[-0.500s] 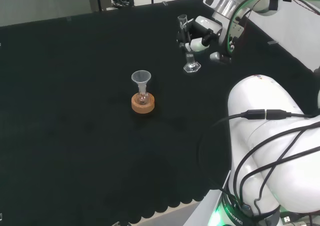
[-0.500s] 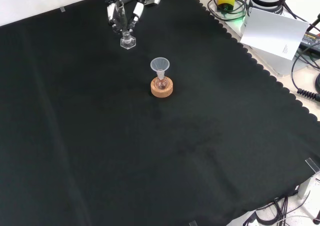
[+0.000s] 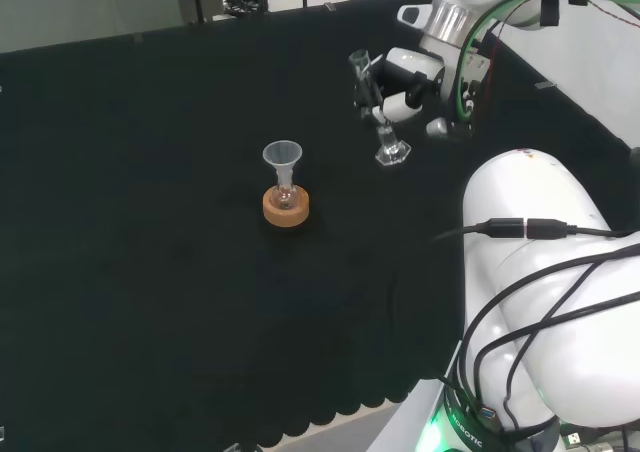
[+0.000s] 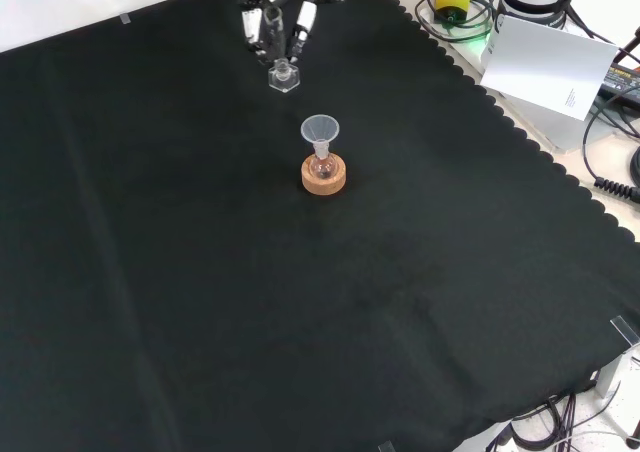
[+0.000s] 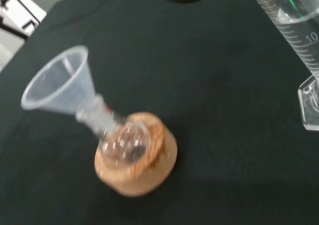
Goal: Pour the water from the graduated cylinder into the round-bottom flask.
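A small round-bottom flask (image 3: 285, 196) stands on a cork ring (image 3: 286, 210) mid-cloth, with a clear funnel (image 3: 282, 155) in its neck. The front view shows the funnel (image 4: 320, 129) above the flask (image 4: 322, 165) and cork ring (image 4: 324, 181). My hand (image 3: 400, 80) is curled round a clear graduated cylinder (image 3: 375, 107), which tilts with its mouth to the left in the head view. Its hexagonal foot (image 4: 284, 78) hangs below my hand (image 4: 280, 17), up and left of the funnel in the front view. Close up, the cylinder (image 5: 291, 28) holds water beside the funnel (image 5: 60, 80) and flask (image 5: 124, 143).
The arm's big white links (image 3: 530, 272) fill the head view's right. A white sheet (image 4: 545, 62) and cables (image 4: 615, 162) lie off the cloth's scalloped edge (image 4: 500, 122) at the front view's right. Bare black cloth surrounds the cork ring (image 5: 144, 172).
My hand has carried the cylinder closer to the flask, rightward in the front view. The cylinder now tilts more. Flask and funnel have not moved.
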Controlling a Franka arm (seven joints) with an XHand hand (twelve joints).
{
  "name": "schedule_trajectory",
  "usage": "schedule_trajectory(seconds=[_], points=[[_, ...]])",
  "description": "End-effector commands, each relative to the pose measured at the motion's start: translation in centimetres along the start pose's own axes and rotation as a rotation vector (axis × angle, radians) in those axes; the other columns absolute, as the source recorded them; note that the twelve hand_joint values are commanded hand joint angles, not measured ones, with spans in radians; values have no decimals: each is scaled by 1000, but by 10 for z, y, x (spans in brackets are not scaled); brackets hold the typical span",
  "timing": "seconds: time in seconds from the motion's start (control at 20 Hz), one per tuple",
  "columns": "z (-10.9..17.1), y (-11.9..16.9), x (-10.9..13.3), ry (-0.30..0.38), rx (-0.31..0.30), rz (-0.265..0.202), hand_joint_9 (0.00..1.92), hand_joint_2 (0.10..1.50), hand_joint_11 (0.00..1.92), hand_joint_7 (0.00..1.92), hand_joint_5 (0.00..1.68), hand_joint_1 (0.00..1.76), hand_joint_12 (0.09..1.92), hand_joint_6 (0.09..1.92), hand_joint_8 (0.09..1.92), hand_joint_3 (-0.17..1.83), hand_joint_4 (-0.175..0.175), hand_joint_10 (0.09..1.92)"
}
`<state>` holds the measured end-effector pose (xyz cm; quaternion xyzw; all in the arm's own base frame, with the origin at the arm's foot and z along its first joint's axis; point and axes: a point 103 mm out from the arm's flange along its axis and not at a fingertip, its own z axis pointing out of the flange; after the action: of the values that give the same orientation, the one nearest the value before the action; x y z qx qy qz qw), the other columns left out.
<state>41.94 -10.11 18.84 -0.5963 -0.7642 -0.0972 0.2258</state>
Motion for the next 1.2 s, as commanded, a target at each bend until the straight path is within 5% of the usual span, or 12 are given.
schedule_trajectory(seconds=[0.05, 0.8, 1.2], points=[[22, -25, 21, -190, 159, 15, 1375, 1079, 1168, 1125, 1060, 1246, 745, 967, 733, -20, 22, 159], [40, 11, 45, -363, 423, 109, 1375, 1079, 1169, 1125, 1062, 1247, 743, 962, 734, -20, 23, 156], [36, 13, 47, -390, 465, 164, 1376, 1079, 1169, 1127, 1060, 1246, 743, 960, 735, -20, 25, 155]])
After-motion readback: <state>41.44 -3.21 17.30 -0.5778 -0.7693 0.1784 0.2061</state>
